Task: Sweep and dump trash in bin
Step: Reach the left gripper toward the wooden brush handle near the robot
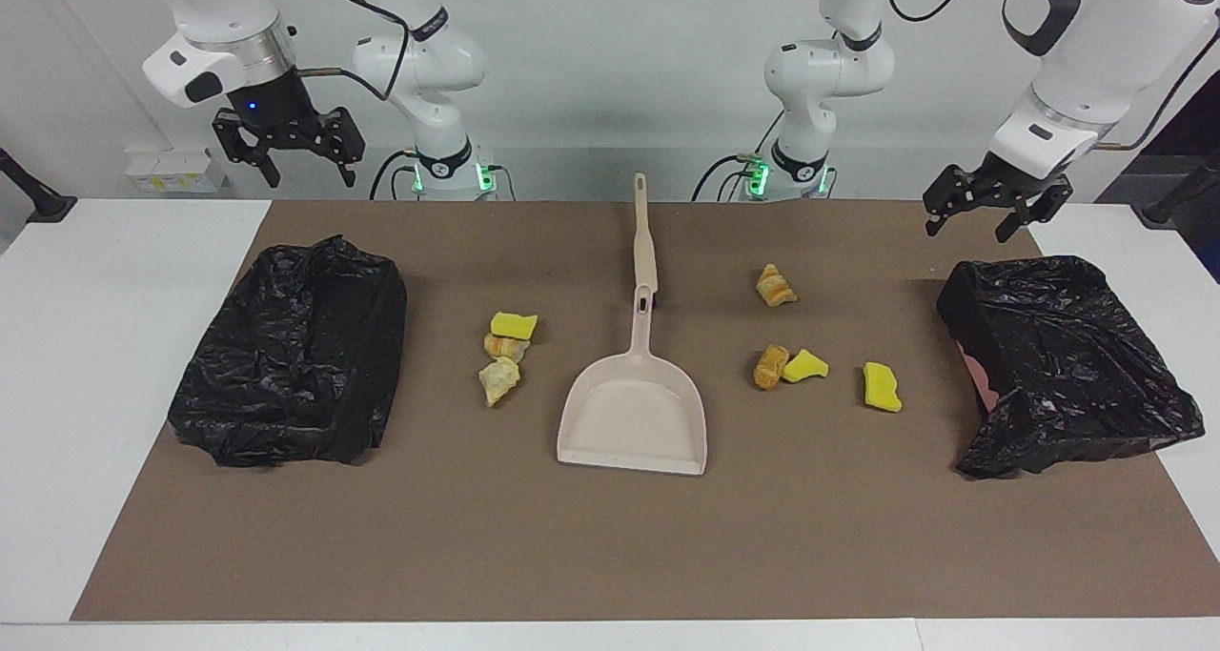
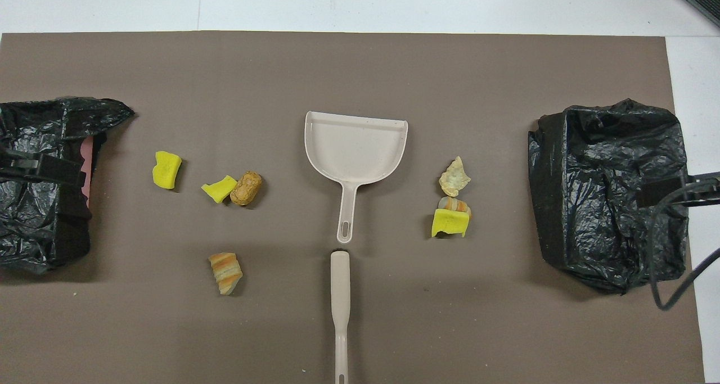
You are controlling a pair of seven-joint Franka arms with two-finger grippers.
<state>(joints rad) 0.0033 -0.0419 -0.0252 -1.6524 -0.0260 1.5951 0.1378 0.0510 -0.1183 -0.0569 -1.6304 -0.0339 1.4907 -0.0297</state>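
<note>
Trash lies in two groups on the brown mat. Toward the right arm's end are a yellow chunk [image 1: 513,324] [image 2: 450,224], a tan bit [image 1: 505,346] and a beige bit [image 1: 499,380] [image 2: 454,176]. Toward the left arm's end are an orange-tan piece [image 1: 775,286] [image 2: 225,272], another [image 1: 770,366] [image 2: 246,188] and two yellow chunks [image 1: 805,365] [image 1: 882,386]. Black-bagged bins [image 1: 295,351] [image 1: 1058,365] stand at each end. My right gripper [image 1: 310,176] hangs open in the air by the first bin, my left gripper [image 1: 982,227] open by the second. Both are empty.
A beige dustpan [image 1: 634,413] [image 2: 355,145] lies mid-mat, its handle toward the robots. In line with it, nearer to the robots, lies a slim beige brush handle [image 1: 645,241] [image 2: 340,311]. White table [image 1: 114,365] borders the mat.
</note>
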